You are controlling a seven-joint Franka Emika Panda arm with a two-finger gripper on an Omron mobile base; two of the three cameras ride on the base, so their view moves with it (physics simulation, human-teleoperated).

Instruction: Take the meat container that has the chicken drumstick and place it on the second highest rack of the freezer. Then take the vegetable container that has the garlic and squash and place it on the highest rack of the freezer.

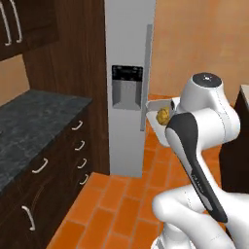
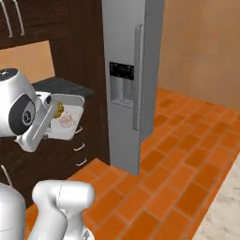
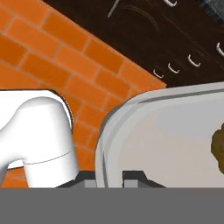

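My gripper point(image 3: 111, 176) is shut on the rim of the vegetable container point(image 3: 105, 135), a pale grey tray held in the air above the floor. The bumpy golden squash point(image 2: 58, 108) and the pinkish garlic point(image 2: 66, 121) lie inside the container point(image 2: 70, 123). The squash point(image 3: 217, 146) sits at the right edge of the hand view. In the left base view the container point(image 1: 154, 108) and its squash point(image 1: 163, 115) hang just right of the freezer point(image 1: 127, 73), partly behind my arm. The grey freezer point(image 2: 129, 70) shows its outer face with a dispenser; its racks are hidden. The meat container and chicken drumstick are out of view.
A long vertical bar handle point(image 1: 147, 73) runs down the freezer front. A dark stone counter point(image 1: 34, 116) over dark drawers stands on the left. Dark cabinet point(image 1: 240, 141) rises on the right. Orange brick floor point(image 2: 178, 154) spreads out before the freezer; a pale counter corner point(image 2: 225, 211) lies low right.
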